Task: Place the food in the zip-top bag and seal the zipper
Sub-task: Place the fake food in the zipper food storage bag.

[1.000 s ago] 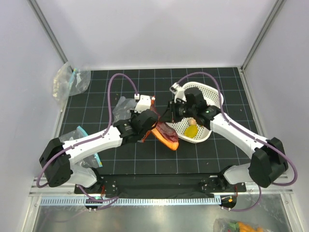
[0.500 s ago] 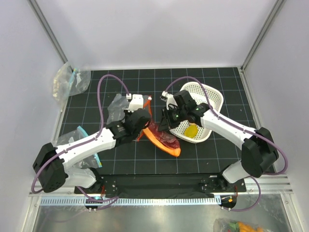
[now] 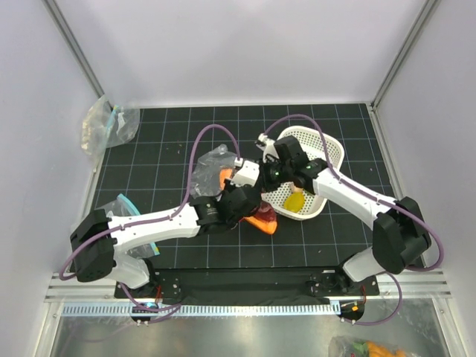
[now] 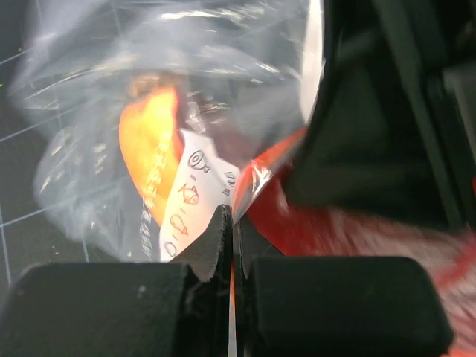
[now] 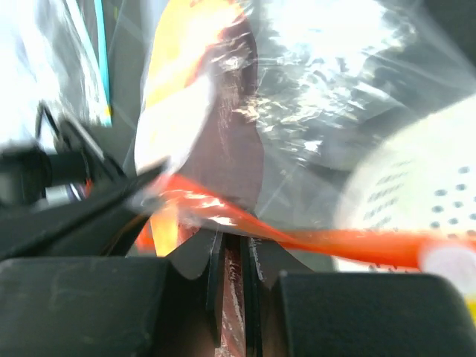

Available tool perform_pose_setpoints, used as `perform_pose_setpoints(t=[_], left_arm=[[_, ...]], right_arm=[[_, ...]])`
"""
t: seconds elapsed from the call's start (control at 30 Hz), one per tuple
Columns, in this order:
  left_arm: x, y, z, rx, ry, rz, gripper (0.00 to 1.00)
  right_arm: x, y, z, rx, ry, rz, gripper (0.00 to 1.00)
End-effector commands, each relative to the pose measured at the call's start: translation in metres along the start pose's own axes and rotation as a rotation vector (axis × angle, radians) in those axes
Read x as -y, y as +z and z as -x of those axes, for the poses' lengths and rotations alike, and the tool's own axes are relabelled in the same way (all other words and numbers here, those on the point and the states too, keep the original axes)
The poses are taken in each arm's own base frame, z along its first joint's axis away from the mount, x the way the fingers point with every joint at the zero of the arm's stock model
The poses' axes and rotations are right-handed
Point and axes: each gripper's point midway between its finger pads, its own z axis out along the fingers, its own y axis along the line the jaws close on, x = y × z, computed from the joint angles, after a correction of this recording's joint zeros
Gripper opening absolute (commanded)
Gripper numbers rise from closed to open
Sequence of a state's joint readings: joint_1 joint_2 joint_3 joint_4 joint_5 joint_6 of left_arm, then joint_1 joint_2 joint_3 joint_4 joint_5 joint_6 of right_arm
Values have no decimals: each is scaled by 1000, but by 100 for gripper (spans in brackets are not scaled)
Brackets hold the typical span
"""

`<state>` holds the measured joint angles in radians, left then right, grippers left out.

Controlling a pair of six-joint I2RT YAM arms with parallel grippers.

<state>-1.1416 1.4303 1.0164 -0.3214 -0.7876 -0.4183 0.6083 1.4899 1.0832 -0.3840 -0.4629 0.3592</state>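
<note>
Overhead view reads evenly lit and sharp, soft shadows. Both wrist views are blurred at close range; I get white glare off the zip-top bag.

Top external camera looks down from above the near edge. Both wrist cameras face the zip-top bag closely; the overhead view shares it.

Overhead, the left arm hides much of the zip-top bag; the food inside blurs.
</note>
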Motion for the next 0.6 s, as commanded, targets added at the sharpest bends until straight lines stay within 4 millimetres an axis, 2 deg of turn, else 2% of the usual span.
perform_pose_setpoints(t=[0.0,0.1,0.17,0.2,0.23,0.3,0.43,0.57], left_arm=[[14,-12,23,32,-62,-36,0],[16,-15,22,32,-97,-66,0],[15,-15,23,44,-117,-68,0],[17,-15,23,47,-122,-76,0],[17,-15,23,46,-126,-81,0],[15,-10,22,31,-147,-85,0],[10,3,11,-56,-226,-152,0],[-13,15,8,-80,-297,-124,0]], right_arm=[[11,-20,44,213,89,19,1],[21,-29,56,333,149,11,2],[21,-33,59,373,154,12,10],[19,-32,57,367,153,27,35],[13,-33,60,377,140,58,48],[6,-34,59,365,126,92,61],[8,-34,59,358,117,76,64],[13,-39,54,331,115,28,65]])
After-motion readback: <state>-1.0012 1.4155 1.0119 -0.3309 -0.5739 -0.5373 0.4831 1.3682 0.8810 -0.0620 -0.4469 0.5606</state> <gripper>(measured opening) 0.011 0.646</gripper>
